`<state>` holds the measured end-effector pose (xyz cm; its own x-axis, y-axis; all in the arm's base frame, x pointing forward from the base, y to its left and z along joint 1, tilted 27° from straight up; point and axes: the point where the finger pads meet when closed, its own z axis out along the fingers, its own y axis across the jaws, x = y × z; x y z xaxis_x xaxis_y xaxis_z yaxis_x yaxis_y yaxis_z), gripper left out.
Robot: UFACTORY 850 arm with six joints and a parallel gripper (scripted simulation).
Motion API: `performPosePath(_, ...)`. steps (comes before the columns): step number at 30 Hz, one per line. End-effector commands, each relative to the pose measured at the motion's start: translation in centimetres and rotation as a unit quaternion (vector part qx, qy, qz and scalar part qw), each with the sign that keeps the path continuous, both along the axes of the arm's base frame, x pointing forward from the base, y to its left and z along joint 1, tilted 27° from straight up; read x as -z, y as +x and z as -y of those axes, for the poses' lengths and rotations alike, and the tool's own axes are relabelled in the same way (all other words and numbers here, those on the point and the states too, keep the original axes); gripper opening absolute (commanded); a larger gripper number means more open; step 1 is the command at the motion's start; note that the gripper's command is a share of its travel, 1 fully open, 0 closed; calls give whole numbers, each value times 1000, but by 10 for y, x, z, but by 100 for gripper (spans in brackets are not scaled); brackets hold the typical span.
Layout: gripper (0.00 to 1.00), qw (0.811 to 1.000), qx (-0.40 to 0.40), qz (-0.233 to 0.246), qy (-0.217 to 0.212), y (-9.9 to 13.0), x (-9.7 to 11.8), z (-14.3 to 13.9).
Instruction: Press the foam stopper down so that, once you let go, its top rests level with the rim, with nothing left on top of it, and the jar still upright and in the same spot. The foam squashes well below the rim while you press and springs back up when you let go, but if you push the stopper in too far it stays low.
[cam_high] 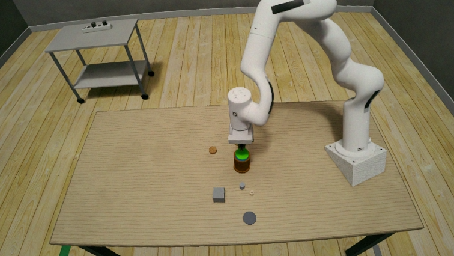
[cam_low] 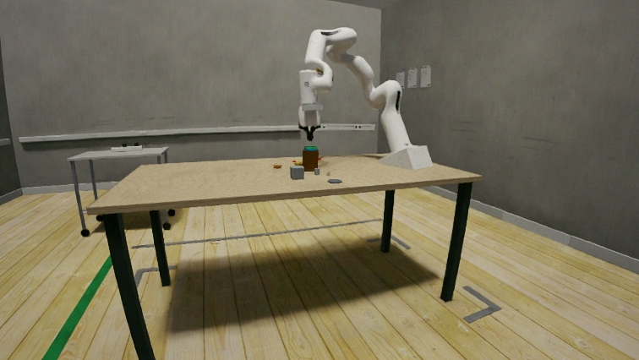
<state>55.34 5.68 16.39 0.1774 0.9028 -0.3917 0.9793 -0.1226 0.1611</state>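
A brown jar (cam_high: 242, 164) stands upright near the middle of the table, with a green foam stopper (cam_high: 241, 154) in its mouth. In the exterior view the jar (cam_low: 310, 159) shows the stopper (cam_low: 310, 148) standing slightly above the rim. My gripper (cam_high: 242, 146) points straight down above the stopper, fingers shut and empty. In the exterior view the fingertips (cam_low: 309, 133) hang a short way above the stopper, not touching it.
On the table lie a tan disc (cam_high: 212, 150), a grey cube (cam_high: 218, 194), a small grey cylinder (cam_high: 242, 185), a small pale ring (cam_high: 251, 192) and a flat grey disc (cam_high: 249, 218). The arm's base (cam_high: 355, 160) stands at the right. A cart (cam_high: 98, 53) stands behind the table.
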Motion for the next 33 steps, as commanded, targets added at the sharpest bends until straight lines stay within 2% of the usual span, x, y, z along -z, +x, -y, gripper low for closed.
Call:
performPosePath(1, 0, 999, -33, -2, -9, 0, 2, -3)
performPosePath(6, 0, 998, -55, -7, -15, -1, 4, -6)
performPosePath(33, 0, 998, -56, -7, -16, -1, 4, -6)
